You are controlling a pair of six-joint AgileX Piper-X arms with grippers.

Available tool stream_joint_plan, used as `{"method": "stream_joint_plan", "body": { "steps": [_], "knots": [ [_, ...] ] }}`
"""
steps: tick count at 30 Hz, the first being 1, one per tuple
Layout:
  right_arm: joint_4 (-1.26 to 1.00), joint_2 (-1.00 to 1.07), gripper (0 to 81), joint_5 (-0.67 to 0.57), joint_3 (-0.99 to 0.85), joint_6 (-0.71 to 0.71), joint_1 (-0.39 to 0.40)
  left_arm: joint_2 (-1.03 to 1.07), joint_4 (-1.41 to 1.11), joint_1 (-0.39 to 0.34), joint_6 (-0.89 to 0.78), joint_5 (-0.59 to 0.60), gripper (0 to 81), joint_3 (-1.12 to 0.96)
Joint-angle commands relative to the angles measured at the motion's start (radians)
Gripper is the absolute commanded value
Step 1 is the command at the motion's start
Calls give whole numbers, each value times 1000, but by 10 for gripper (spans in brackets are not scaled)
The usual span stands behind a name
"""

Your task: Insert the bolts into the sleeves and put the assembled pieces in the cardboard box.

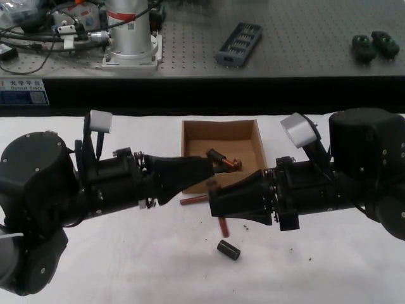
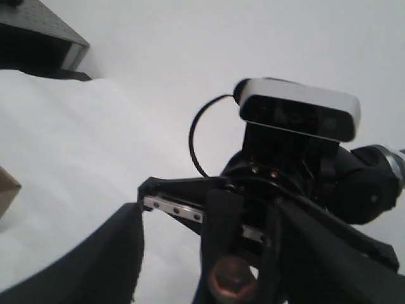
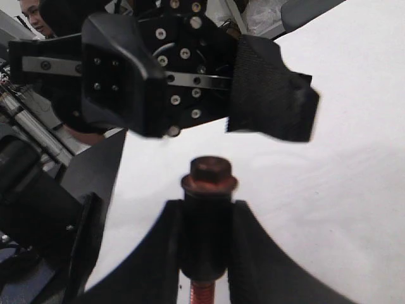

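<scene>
Bolts (image 1: pixel 193 200) three, sleeves (image 1: pixel 228 249) three, cardboard box (image 1: pixel 218 140) one

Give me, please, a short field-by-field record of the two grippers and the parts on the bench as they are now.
Right gripper: shut on an assembled piece, a bolt seated in a sleeve
Left gripper: open, holding nothing, facing the right gripper
Cardboard box: on the white cloth, beyond the grippers
Loose bolt: one, lying on the cloth
Loose sleeve: on the cloth, nearer than the loose bolt
</scene>
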Motion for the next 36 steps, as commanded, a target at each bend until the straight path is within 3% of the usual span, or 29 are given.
{"method": "stream_joint_plan", "body": {
  "steps": [1, 4, 8, 14, 24, 31, 34, 36],
  "knots": [
    [-16, -20, 40, 3, -13, -6, -11, -1, -9, 4, 33, -81, 408, -7],
    [-16, -18, 40, 10, -17, -6, -28, -1, -3, 21, 66, -152, 398, -7],
    [-15, 9, 40, 45, -63, -6, -53, -1, 108, 114, 71, -327, 398, -7],
    [115, 184, 40, 89, -314, -4, -81, -6, 323, 226, 157, -161, 284, -7],
    [507, 489, 40, 336, -797, 0, -105, -112, 576, 194, 233, -153, 272, -7],
    [614, 529, 45, 589, -917, 0, -105, -254, 733, 190, 410, -190, 272, -7],
    [637, 529, 143, 597, -920, 0, -105, -296, 780, 181, 477, -190, 272, -7],
    [672, 529, 312, 621, -920, 0, -105, -310, 806, 165, 527, -190, 272, -7]
  ]
}}
